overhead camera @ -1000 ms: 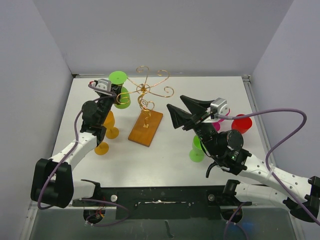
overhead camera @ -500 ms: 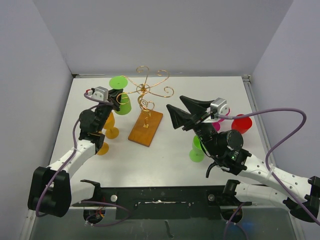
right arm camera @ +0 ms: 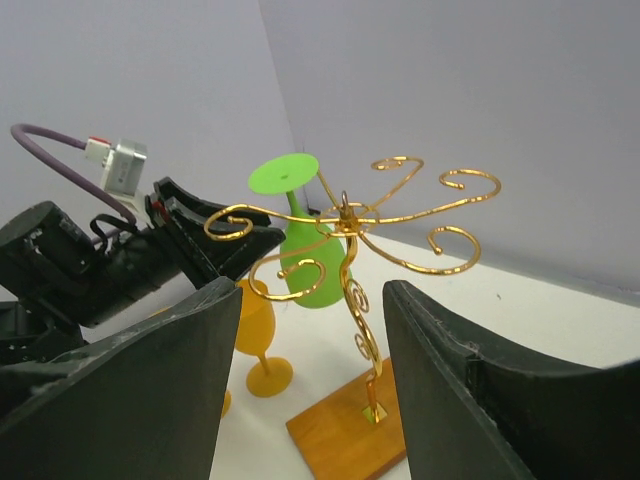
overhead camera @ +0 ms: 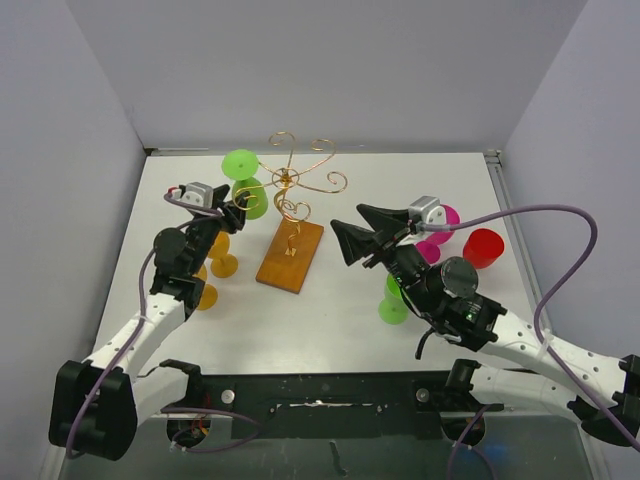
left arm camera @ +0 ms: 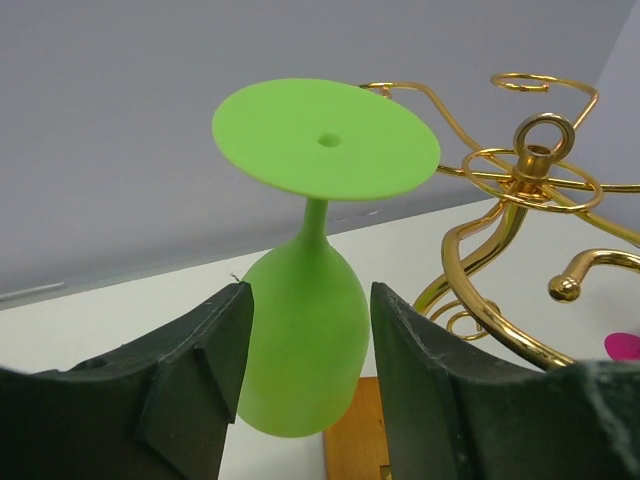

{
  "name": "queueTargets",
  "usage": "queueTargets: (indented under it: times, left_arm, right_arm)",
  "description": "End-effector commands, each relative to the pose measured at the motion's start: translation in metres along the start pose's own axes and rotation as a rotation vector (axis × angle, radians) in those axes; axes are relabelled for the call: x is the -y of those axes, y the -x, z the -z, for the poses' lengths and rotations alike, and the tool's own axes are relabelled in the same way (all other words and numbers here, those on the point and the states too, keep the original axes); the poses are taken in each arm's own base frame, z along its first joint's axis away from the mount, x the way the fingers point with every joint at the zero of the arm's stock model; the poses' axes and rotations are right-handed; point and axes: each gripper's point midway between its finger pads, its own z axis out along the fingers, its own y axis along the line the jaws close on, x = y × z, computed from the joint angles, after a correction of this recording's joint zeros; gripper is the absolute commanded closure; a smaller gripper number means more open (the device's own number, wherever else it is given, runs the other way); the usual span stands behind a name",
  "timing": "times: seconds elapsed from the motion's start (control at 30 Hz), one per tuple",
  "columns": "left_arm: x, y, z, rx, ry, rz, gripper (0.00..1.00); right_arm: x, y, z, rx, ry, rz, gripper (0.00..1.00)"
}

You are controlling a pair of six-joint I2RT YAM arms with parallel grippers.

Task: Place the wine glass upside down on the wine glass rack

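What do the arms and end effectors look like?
The left arm and right arm have white links and black joints. The left end effector and right end effector are black with broad tapering fingers; a silver-grey box sits at each wrist, with purple-grey cable looping alongside.

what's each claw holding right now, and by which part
Right claw: nothing, open. Left claw: its fingers flank the bowl of the upside-down green wine glass, but whether they actually grip it cannot be told.

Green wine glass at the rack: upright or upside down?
Upside down. In the left wrist view the green wine glass has its flat foot on top and its bowl pointing down.
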Motion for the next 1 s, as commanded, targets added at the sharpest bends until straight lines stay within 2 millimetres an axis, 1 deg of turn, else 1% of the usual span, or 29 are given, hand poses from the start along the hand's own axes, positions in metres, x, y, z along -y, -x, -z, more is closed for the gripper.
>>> queueTargets:
  times: [0.0, 0.17, 0.27, 0.37, 0.43, 0.5, 0.53, 0.6, 0.63, 0.7, 0.73, 0.83, 0.87, 0.97]
  left_arm:
    - [-0.004, 0.016, 0.009, 0.020, 0.042, 0.002, 0.51]
    - [-0.013, 0.015, 0.027, -0.010, 0.111, 0.004, 0.51]
    - [-0.025, 0.015, 0.043, -0.026, 0.198, 0.003, 0.51]
    - [-0.040, 0.019, 0.064, -0.036, 0.310, 0.015, 0.51]
    - [-0.049, 0.026, 0.076, -0.041, 0.388, 0.041, 0.51]
    - [-0.050, 0.034, 0.085, -0.055, 0.428, 0.083, 0.50]
    - [-0.048, 0.040, 0.089, -0.067, 0.430, 0.101, 0.49]
    - [-0.037, 0.050, 0.092, -0.104, 0.383, 0.097, 0.47]
    - [-0.028, 0.057, 0.092, -0.115, 0.338, 0.089, 0.45]
    - [-0.009, 0.064, 0.091, -0.143, 0.238, 0.091, 0.40]
    - [0.000, 0.066, 0.090, -0.156, 0.188, 0.100, 0.38]
    - [0.026, 0.068, 0.090, -0.195, 0.062, 0.147, 0.37]
    - [0.035, 0.067, 0.090, -0.213, 0.016, 0.163, 0.37]
    - [0.046, 0.066, 0.094, -0.232, -0.031, 0.199, 0.36]
  right_arm:
    - [0.009, -0.001, 0.007, -0.046, -0.049, -0.031, 0.41]
    - [0.019, -0.017, 0.013, -0.141, -0.108, -0.027, 0.41]
    - [0.028, -0.031, 0.017, -0.219, -0.171, -0.041, 0.41]
    - [0.039, -0.050, 0.024, -0.322, -0.245, -0.033, 0.40]
    - [0.049, -0.069, 0.035, -0.430, -0.311, -0.013, 0.40]
    - [0.059, -0.084, 0.045, -0.524, -0.375, -0.006, 0.40]
    - [0.063, -0.087, 0.049, -0.565, -0.407, -0.011, 0.39]
    - [0.072, -0.100, 0.063, -0.657, -0.468, -0.011, 0.39]
    - [0.077, -0.106, 0.070, -0.697, -0.502, -0.015, 0.40]
    - [0.087, -0.117, 0.088, -0.774, -0.571, -0.031, 0.40]
    - [0.090, -0.123, 0.095, -0.807, -0.588, -0.042, 0.40]
    - [0.104, -0.146, 0.115, -0.913, -0.643, -0.085, 0.40]
    - [0.106, -0.154, 0.121, -0.946, -0.649, -0.100, 0.40]
    - [0.107, -0.173, 0.131, -0.994, -0.654, -0.126, 0.43]
